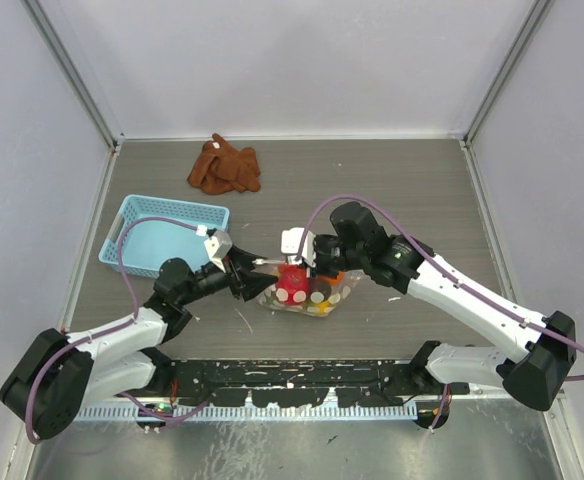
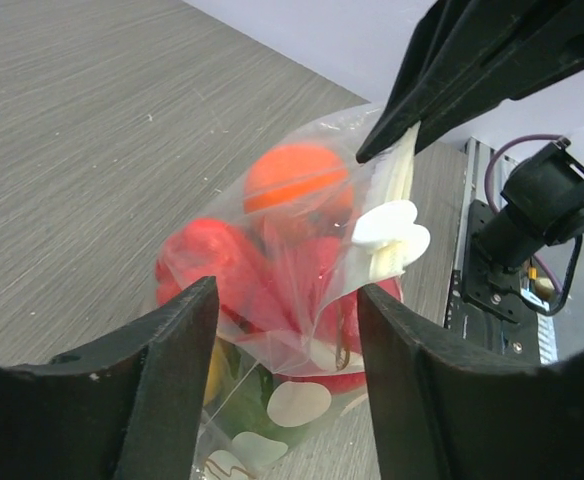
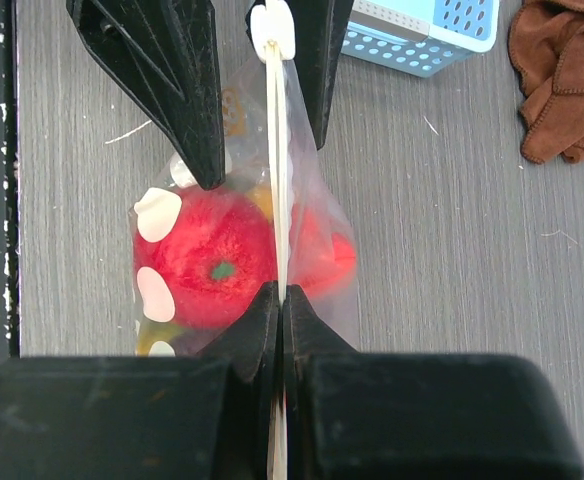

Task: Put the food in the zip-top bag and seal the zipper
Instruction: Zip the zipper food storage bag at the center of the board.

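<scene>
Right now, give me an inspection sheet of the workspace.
Surface: grey wood-grain table, a few pale flecks.
Job's things: clear dotted bag mid-table; red, orange and yellow food inside it, none seen loose; zipper along its top edge.
Clutter: blue basket to the left; brown cloth crumpled at the far side.
Tools: left tool open, straddling the bag; right tool shut on the zipper.
Cables: purple cables loop above both arms.
Surroundings: pale walls, metal frame.
</scene>
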